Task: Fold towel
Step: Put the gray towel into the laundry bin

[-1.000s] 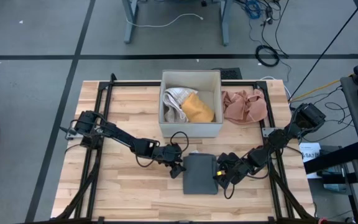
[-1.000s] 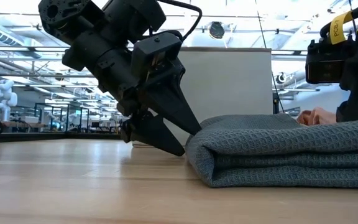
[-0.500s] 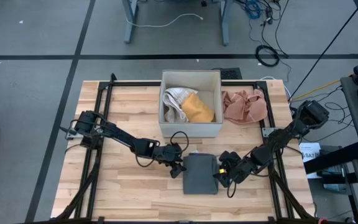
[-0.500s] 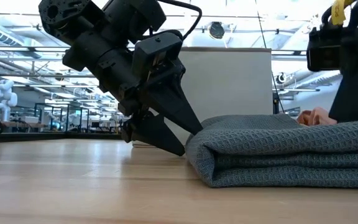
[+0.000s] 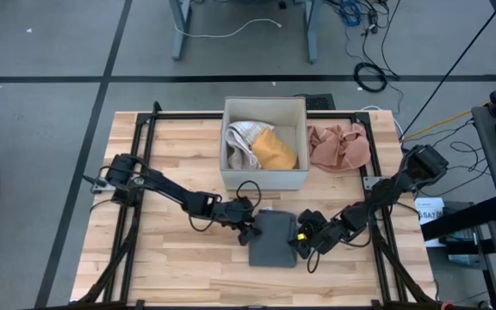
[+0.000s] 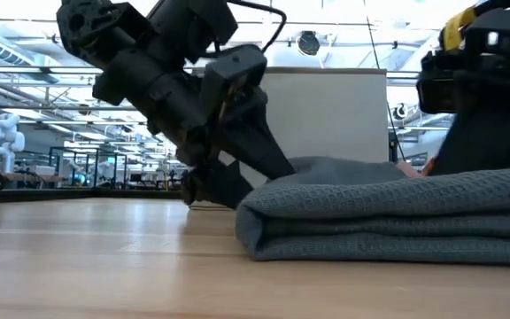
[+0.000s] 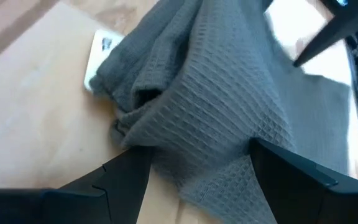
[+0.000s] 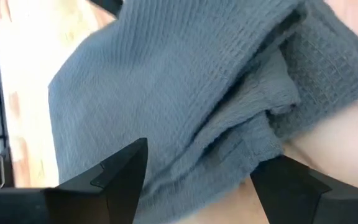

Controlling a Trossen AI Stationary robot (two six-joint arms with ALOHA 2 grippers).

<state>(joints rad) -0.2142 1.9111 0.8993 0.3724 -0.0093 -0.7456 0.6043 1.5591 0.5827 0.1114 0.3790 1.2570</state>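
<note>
A grey waffle-weave towel [image 5: 272,241] lies folded in several layers on the wooden table, near its front middle, and sits slightly askew. My left gripper [image 5: 250,231] slants down at the towel's far left corner, open, with bunched cloth [image 7: 216,93] between its fingers. My right gripper [image 5: 302,241] slants down at the towel's right edge, also open, and its fingers stand astride the layered edge [image 8: 179,81]. My left gripper comes at the towel's far left corner [image 7: 166,118] slanting down from the table's left. The cloth bulges up between the open fingers and lies against them [image 6: 264,164], unpinched. My right gripper meets the towel's right edge [image 8: 253,124] slanting down from the right, open fingers on either side of the stacked folds. The towel lies flat on the table.
A white bin [image 5: 265,176] with a yellow cloth and a pale cloth stands right behind the towel. A pink cloth [image 5: 338,146] lies to the bin's right. Black frame rails [image 5: 140,172] run along the table's sides. A white card [image 7: 99,59] lies by the towel's corner.
The towel has slid a little toward the table's left edge and turned slightly askew. Its left edge now lies against my left gripper's fingers. My right gripper has leaned toward the left along with it, tipping further down. Both grippers have stayed open.
</note>
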